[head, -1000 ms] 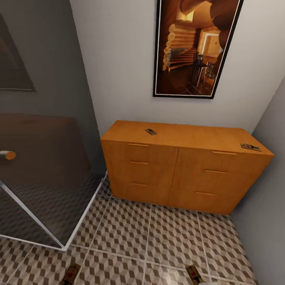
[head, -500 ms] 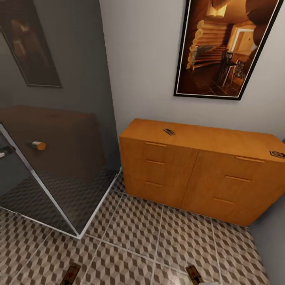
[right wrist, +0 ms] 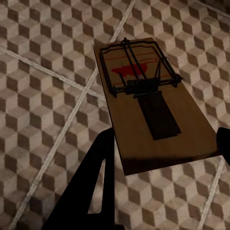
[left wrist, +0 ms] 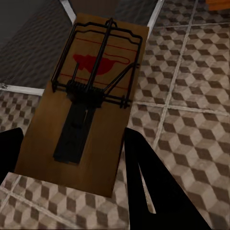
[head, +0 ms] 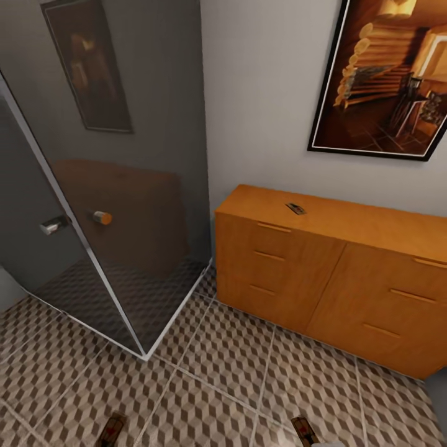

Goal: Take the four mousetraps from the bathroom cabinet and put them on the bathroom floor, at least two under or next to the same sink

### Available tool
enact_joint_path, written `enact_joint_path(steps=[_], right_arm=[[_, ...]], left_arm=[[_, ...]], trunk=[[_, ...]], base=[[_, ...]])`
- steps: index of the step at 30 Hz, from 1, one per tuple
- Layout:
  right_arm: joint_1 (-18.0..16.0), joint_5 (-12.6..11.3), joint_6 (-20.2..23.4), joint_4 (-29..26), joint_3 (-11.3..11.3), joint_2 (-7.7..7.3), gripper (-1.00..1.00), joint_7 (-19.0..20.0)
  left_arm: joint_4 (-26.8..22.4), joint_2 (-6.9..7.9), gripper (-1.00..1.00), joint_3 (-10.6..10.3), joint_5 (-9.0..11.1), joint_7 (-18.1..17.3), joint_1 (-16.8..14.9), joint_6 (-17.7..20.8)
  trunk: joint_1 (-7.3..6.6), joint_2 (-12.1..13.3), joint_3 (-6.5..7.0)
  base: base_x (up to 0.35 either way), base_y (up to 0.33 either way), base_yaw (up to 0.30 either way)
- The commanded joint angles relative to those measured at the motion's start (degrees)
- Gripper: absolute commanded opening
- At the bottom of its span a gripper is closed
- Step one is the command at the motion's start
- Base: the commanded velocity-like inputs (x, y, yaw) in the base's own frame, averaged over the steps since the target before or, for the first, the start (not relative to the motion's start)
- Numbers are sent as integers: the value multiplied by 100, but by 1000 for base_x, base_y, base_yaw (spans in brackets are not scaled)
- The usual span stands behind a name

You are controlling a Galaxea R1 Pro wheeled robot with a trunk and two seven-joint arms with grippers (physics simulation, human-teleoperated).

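My left gripper (left wrist: 72, 158) is shut on a mousetrap (left wrist: 91, 96), a tan board with dark wire and a red spot, held above the bathroom floor (left wrist: 191, 120). A second mousetrap (right wrist: 148, 105) sits clamped in my right gripper (right wrist: 163, 148), also over the cube-patterned tiles. In the head view both held traps peek in at the bottom edge, one on the left (head: 113, 428) and one on the right (head: 302, 429). Another mousetrap (head: 295, 208) lies on top of the orange cabinet (head: 323, 279) against the wall. The bathroom sink is out of view.
A dark glass shower enclosure (head: 124, 205) with a metal-framed corner and a round knob (head: 101, 217) stands to the left of the cabinet. A framed picture (head: 388, 81) hangs above the cabinet. Patterned floor (head: 217, 372) lies between me and the cabinet.
The head view has swung left, so the cabinet sits further right in the picture and the trap on its right end has left the frame. Both held traps stay put.
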Motion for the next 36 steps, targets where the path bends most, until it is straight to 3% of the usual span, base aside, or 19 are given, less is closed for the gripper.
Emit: enact_joint_path(steps=[1, 36], right_arm=[[-2, 48, -16, 1, -24, 6, -100, -1], [-2, 48, -16, 34, -24, 7, -100, -1]], left_arm=[[10, -2, -100, -47, 3, 63, -4, -5], [10, -3, -100, -47, 3, 63, -3, -5]], trunk=[[0, -2, -8], [0, -2, -119]], base=[[0, 0, 269], [0, 0, 269]])
